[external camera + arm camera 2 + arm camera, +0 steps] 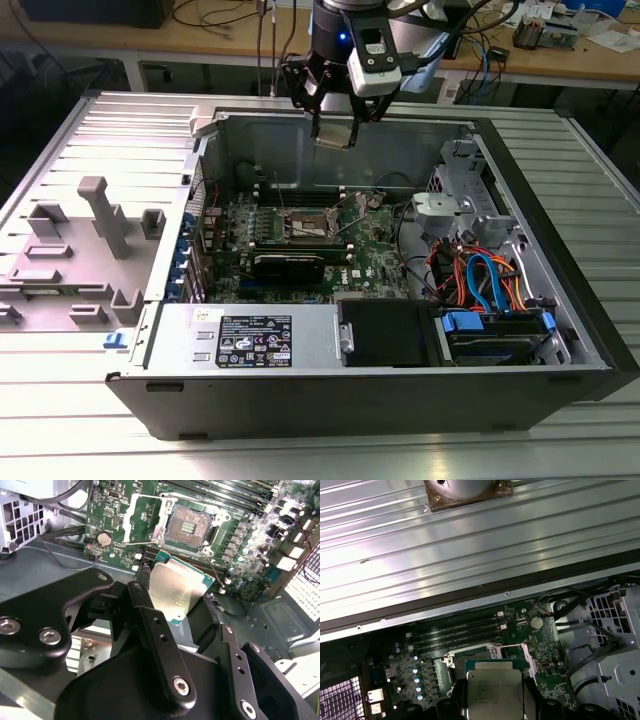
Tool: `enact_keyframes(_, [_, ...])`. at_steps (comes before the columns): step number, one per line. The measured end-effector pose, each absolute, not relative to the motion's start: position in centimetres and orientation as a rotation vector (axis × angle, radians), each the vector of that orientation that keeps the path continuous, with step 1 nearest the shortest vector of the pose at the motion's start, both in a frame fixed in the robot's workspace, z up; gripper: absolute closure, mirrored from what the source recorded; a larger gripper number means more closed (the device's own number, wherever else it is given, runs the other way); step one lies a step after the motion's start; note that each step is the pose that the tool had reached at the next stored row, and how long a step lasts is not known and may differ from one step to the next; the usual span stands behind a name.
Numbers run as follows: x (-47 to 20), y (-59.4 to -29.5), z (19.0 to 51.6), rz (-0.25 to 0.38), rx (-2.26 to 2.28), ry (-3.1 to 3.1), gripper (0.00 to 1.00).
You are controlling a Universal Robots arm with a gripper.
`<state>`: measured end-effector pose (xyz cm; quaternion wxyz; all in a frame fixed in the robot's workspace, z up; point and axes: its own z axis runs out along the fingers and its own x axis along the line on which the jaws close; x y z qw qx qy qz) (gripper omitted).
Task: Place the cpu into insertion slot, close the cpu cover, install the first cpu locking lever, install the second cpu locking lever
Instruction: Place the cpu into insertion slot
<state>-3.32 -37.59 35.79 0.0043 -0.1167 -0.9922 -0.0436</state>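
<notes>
Clamping the flat square silver-grey cpu [175, 592] by its edges, metal top upward, my gripper [334, 130] apparently presents its underside to the silver-rimmed insertion slot [187, 529].

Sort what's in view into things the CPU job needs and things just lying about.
Job in hand:
- small flat square silver-grey cpu, clamped in the black gripper
- square silver-rimmed insertion slot in the green board
- thin silver cpu cover, swung open beside it

Lying about:
- round silver coin battery
- blue and orange cables
- grey plastic brackets on a grey plate beside the case
</notes>
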Motion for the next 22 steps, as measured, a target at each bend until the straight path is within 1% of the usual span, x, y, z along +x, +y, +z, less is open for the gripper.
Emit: enact_keyframes(22, [-3.48,-37.59,35.74,-0.137,-0.442,-3.101,0.45])
